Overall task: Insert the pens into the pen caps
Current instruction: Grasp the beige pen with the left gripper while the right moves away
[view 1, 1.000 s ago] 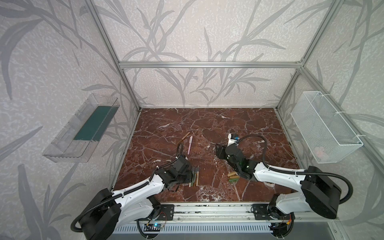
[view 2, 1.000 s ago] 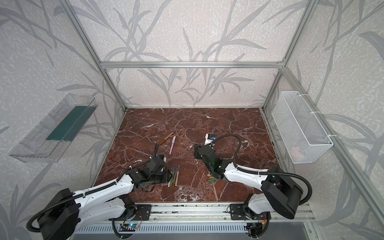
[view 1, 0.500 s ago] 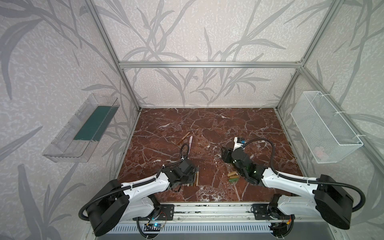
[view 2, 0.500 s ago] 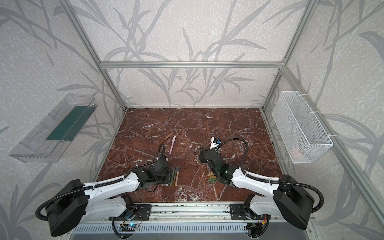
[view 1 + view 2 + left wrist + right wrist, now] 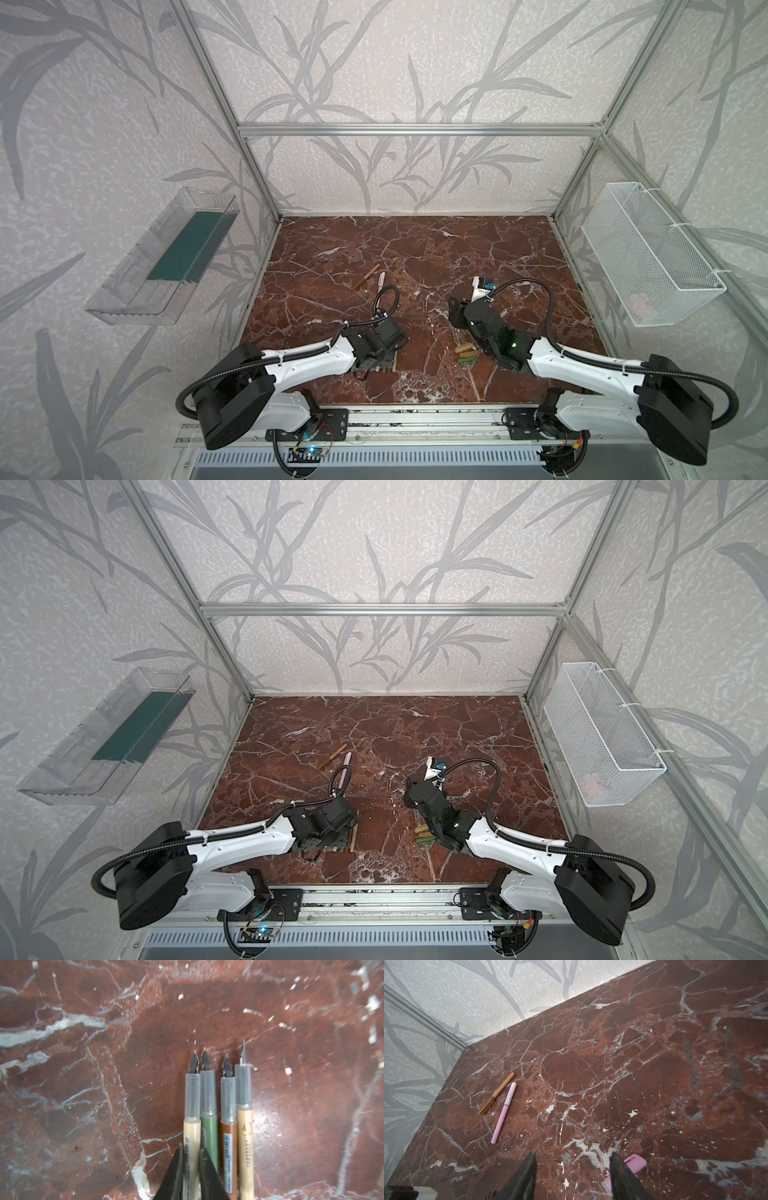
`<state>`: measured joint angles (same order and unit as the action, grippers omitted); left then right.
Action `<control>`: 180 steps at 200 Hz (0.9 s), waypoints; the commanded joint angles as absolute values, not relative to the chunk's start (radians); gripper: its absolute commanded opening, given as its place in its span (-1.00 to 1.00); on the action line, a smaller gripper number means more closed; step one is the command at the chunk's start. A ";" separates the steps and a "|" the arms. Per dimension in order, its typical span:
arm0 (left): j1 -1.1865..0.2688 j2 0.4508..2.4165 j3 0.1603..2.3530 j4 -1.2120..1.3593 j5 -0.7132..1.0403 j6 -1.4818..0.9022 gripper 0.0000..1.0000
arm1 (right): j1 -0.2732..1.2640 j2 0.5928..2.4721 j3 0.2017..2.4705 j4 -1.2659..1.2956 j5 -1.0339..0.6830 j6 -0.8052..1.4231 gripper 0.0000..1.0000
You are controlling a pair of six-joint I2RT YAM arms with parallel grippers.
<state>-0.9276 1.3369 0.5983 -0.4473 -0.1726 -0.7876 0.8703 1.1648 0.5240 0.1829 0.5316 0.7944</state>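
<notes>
Left claw (image 5: 191, 1149) pinching cream pen (image 5: 192, 1126), end of a touching row: green pen (image 5: 208, 1126), brown pen (image 5: 228, 1132), tan pen (image 5: 245, 1126), bench (image 5: 457, 249) 7 o'clock. Right claw (image 5: 572, 1159) spread, pink cap (image 5: 635, 1162) just beside one finger. Cap pile (image 5: 465, 353) 5 o'clock.

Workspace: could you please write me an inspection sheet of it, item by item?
Surface: marble tabletop, red-brown with white veins, no spill seen.
Job's things: four uncapped pens lie side by side; pink pen and tan pen lie farther back; caps pile beside the right arm; pink cap beside the right gripper.
Clutter: nothing seen.
Grippers: left gripper closed on the cream pen; right gripper open, empty.
Cables: left cable loop and right cable loop arch above the wrists.
Surroundings: clear tray on the left wall; wire basket on the right wall.
</notes>
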 commanded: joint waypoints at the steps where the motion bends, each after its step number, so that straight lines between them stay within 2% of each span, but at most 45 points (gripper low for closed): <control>1: -0.942 1.387 0.621 -0.517 -0.242 -0.804 -0.58 | 0.870 1.088 0.495 0.112 0.608 0.784 0.11; 39: -0.956 1.469 0.645 -0.503 -0.236 -0.802 -0.44 | 0.870 1.007 0.472 0.040 0.642 0.781 0.11; 73: -0.966 1.513 0.654 -0.490 -0.229 -0.795 -0.33 | 0.870 1.051 0.478 -0.015 0.667 0.818 0.11; 113: -0.969 1.513 0.647 -0.471 -0.216 -0.791 -0.77 | 0.864 1.167 0.514 -0.061 0.647 0.881 0.10; 180: -0.969 1.349 0.646 -0.554 -0.294 -0.814 -1.00 | 0.805 1.471 0.584 0.076 0.468 0.949 0.10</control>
